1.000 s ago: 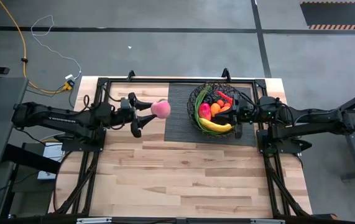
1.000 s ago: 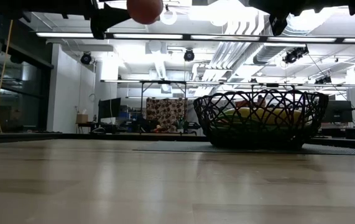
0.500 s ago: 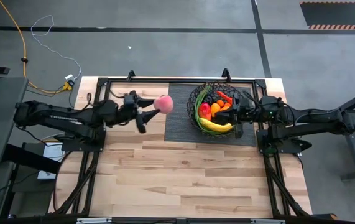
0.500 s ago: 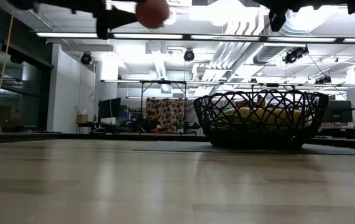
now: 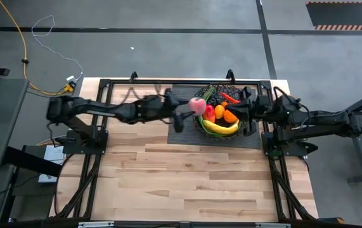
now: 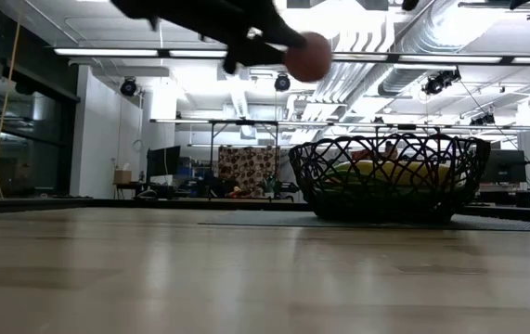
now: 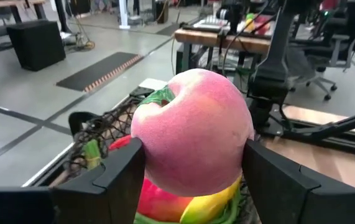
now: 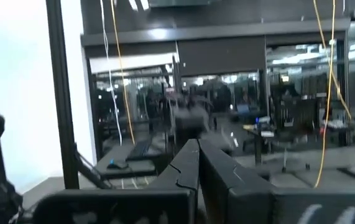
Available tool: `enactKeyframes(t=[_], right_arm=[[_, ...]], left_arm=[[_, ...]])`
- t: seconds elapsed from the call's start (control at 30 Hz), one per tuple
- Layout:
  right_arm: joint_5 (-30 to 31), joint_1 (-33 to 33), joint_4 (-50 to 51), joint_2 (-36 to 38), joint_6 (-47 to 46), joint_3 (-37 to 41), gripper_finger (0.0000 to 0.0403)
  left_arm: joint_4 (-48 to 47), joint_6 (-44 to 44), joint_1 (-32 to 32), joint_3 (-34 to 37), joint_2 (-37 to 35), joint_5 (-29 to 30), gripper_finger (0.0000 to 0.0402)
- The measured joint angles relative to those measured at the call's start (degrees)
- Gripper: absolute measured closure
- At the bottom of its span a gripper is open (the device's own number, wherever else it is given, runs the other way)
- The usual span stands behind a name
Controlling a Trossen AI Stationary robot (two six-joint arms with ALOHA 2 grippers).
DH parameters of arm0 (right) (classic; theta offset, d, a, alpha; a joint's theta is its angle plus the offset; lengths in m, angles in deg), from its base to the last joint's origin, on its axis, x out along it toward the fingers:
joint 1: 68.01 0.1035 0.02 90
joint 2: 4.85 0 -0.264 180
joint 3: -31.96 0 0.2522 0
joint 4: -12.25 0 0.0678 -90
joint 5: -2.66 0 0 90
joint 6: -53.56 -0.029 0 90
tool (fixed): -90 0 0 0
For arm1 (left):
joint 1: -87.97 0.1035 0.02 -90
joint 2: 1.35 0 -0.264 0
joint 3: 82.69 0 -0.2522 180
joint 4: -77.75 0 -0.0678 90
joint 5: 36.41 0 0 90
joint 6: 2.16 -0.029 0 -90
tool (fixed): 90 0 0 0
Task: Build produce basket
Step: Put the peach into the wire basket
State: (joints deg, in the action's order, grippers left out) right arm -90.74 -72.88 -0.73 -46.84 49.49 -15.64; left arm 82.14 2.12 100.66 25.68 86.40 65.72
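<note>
pink apple (image 5: 197, 105) in left gripper (image 5: 190, 111) above basket (image 5: 201, 119) rim; right gripper (image 5: 245, 113) closed, empty, at opposite rim

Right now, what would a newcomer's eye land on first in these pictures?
The pink-red apple, clamped in the left gripper and carried in the air right at the rim of the black wire basket. Next, the basket's bright contents on the dark mat: a yellow banana, oranges and red produce. The right gripper rises above the basket's right side.
</note>
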Motion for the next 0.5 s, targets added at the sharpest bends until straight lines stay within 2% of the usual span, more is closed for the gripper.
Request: enactKeyframes(t=[0.27,0.5], right_arm=[[0.22,0.00,-1.79,-0.02,0.69,0.00,0.0402],[0.23,0.00,-1.79,-0.02,0.69,0.00,0.0402]], left_arm=[[0.08,-2.05,0.43,-14.47,16.26,-1.50,0.0167],[0.05,-2.61,0.41,-25.16,27.59,-2.46,0.0167]])
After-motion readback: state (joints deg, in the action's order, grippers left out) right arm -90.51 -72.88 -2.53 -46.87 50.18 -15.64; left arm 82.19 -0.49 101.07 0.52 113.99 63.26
